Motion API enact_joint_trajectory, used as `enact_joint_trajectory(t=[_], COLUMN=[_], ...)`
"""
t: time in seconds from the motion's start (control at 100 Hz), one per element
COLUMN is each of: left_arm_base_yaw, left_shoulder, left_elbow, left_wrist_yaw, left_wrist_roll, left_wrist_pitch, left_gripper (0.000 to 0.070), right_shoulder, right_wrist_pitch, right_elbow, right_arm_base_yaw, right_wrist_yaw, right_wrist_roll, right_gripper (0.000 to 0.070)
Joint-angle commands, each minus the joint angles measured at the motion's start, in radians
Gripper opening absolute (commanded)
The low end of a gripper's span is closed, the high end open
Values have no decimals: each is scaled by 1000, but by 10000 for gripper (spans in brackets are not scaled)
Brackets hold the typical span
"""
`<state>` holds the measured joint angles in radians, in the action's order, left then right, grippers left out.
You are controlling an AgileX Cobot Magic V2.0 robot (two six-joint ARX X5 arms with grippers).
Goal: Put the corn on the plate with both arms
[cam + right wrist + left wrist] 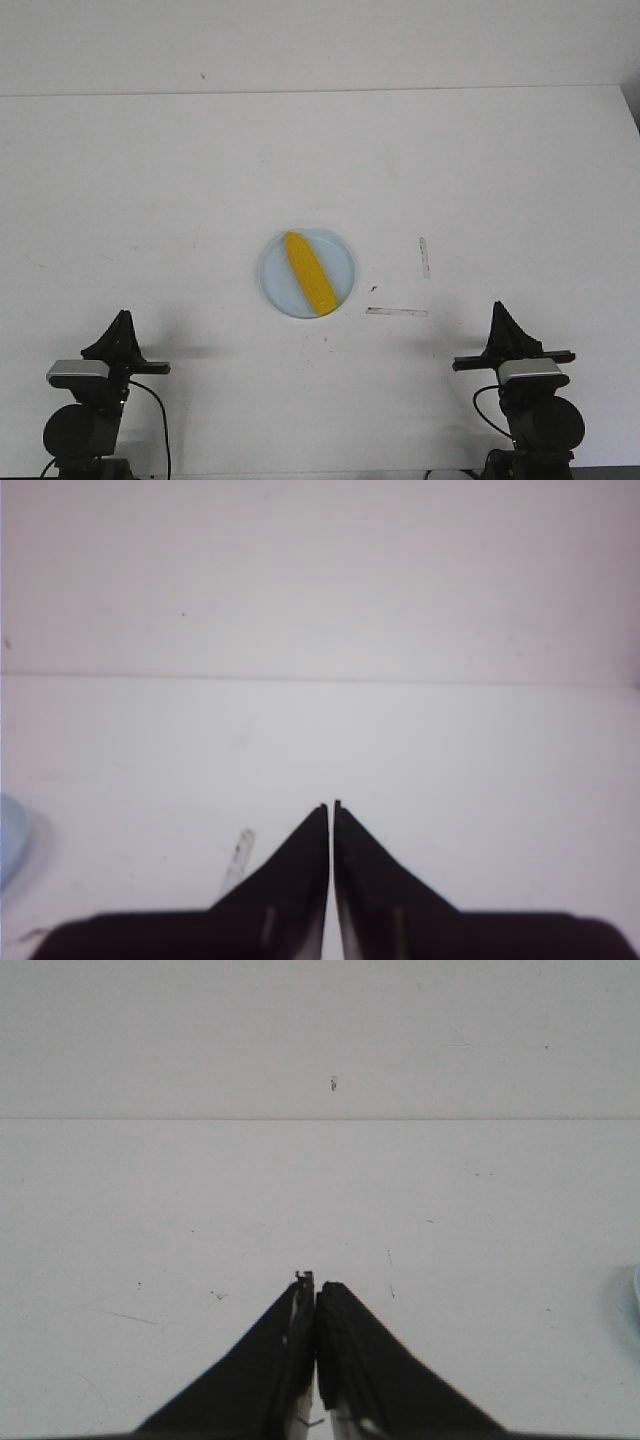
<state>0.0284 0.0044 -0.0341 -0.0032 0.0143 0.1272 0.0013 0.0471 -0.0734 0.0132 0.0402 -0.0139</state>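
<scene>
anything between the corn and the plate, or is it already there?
Nothing in the way. The corn already lies on the plate. Left tool and right tool sit shut, apart from both.

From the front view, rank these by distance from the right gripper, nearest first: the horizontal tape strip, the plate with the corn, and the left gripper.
Measured from the right gripper:
1. Horizontal tape strip, just to its left on the table.
2. Plate, centre of the table, with the corn lying on it.
3. Left gripper, at the opposite near corner.
</scene>
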Motion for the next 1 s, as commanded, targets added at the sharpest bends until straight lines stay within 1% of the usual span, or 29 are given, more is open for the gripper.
enact_joint_trajectory(t=[0.0, 0.07, 0.989], left_arm_base_yaw=[-1, -1, -1], left_shoulder=[-1, -1, -1], left_elbow=[21, 21, 21], left_wrist_yaw=[-2, -2, -2], left_wrist_roll=[2, 2, 2], left_wrist_pitch=[16, 16, 16], left_gripper=[1, 1, 1], right_shoulder=[0, 0, 0], right_wrist_pitch=[-43, -113, -108], right_elbow=[22, 63, 61], right_arm_base_yaw=[1, 1, 3], right_wrist_yaw=[-3, -5, -14], right_wrist_roll=[7, 6, 8], right_gripper=[10, 10, 10])
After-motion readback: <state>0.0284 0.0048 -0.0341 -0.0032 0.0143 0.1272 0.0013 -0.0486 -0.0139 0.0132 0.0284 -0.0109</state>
